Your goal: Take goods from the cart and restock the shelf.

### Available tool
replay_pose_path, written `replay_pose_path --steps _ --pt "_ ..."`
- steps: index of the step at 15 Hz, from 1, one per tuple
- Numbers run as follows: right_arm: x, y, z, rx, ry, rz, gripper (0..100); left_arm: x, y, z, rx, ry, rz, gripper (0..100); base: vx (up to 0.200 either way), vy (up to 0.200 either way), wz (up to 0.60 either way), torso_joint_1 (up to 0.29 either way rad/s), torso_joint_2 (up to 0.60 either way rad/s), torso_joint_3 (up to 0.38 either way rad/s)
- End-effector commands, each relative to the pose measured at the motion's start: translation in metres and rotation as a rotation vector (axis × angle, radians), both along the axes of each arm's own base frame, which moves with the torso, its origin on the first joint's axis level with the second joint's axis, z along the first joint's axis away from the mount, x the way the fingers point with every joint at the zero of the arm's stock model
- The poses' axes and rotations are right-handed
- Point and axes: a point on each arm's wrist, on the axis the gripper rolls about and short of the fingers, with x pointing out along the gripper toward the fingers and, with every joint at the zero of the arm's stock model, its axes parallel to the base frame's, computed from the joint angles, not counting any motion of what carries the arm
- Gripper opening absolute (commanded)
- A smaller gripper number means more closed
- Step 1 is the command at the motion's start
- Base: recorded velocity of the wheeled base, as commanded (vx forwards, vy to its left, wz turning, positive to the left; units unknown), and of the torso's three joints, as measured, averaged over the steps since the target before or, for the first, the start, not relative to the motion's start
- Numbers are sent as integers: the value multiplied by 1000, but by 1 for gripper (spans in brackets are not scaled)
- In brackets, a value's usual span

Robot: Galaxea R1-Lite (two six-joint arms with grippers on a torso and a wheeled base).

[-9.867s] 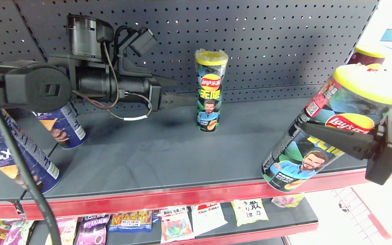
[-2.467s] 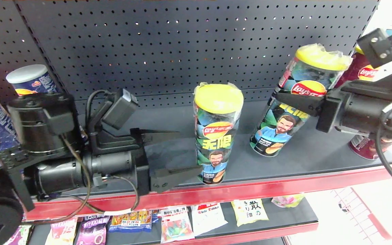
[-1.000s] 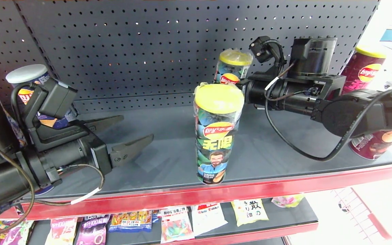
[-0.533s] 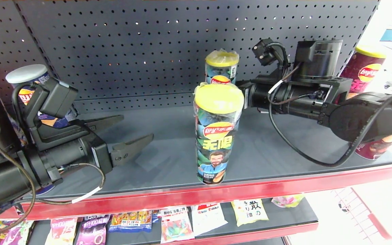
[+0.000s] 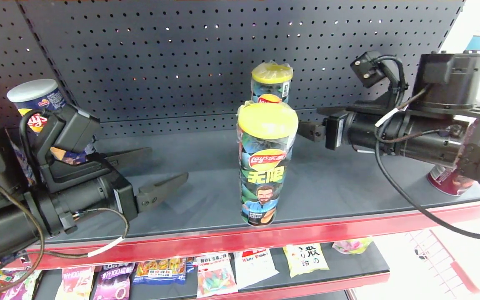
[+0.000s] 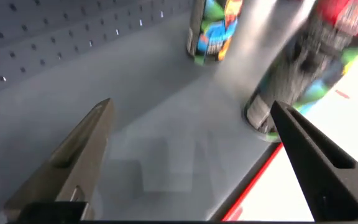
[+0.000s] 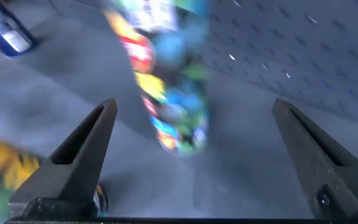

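Two green chip cans with yellow lids stand upright on the grey shelf [image 5: 340,183]. The front can [image 5: 266,166] is near the red edge and the back can [image 5: 271,83] is by the pegboard, right behind it. My right gripper [image 5: 308,120] is open just right of the cans, holding nothing. In the right wrist view its gripper [image 7: 194,107] frames the back can [image 7: 174,81] from a short distance. My left gripper [image 5: 167,164] is open and low over the shelf, left of the front can. The left wrist view has its gripper [image 6: 191,112] facing the front can [image 6: 294,74] and the back can [image 6: 213,31].
Blue chip cans [image 5: 36,98] stand at the shelf's left end and maroon cans [image 5: 446,183] at its right end behind my right arm. A red lip [image 5: 265,235] edges the shelf front. Snack bags [image 5: 217,273] lie on the lower shelf. The pegboard [image 5: 206,50] closes the back.
The right gripper set the second green can down at the back of the shelf, opened, and drew back to the right. The left arm has hardly moved in the last second.
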Motion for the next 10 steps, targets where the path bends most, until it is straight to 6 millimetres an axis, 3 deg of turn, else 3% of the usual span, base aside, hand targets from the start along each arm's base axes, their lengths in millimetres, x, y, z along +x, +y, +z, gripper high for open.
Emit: replay_pose_path --steps 1,5,10 --pt "-30 -28 8 10 -23 -45 100 -3 1 -7 15 21 0 100 0 0 0 0 0 0" --pt "-92 -57 -5 9 -19 -48 100 -8 2 -19 50 96 -11 100 0 0 0 0 0 0" --pt "-170 -91 -56 -30 58 -32 100 -1 -9 -35 128 186 -48 100 0 0 0 0 0 0"
